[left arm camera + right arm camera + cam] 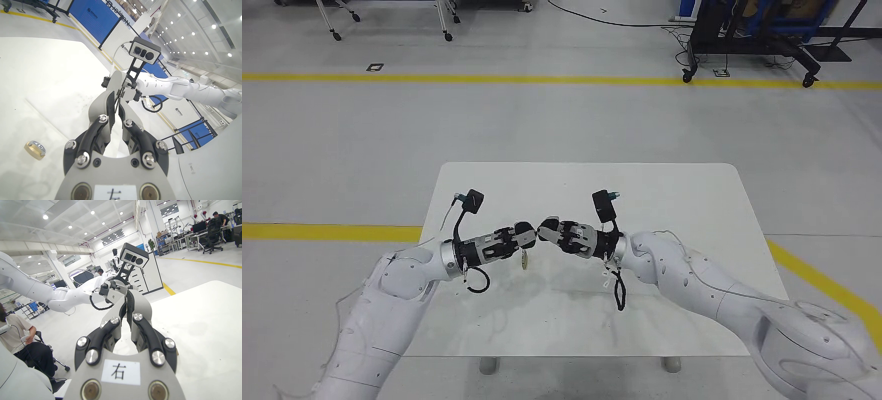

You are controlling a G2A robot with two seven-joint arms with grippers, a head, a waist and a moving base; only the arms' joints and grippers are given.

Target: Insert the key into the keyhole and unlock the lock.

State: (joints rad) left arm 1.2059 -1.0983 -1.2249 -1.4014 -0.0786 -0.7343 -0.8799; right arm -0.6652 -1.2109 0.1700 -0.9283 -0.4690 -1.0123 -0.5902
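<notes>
Above the middle of the white table [672, 200] my two grippers meet tip to tip. In the left wrist view my left gripper [117, 96] is shut on a thin dark key [116, 105], seen edge-on between its ribbed pads. My right gripper [127, 296] is shut, and its tips [125, 92] touch the key's far end; I cannot tell whether they pinch it. A brass padlock [35, 150] with a silver shackle lies flat on the table, just below the left gripper [532, 236] and toward the front edge [525, 262]. The right gripper [546, 229] faces the left one.
The table's bare surface stretches to the right and back of the grippers. The near edge of the table lies some way in front of the padlock. A wheeled rack [392, 15] and a dark cart [752, 40] stand far off on the floor.
</notes>
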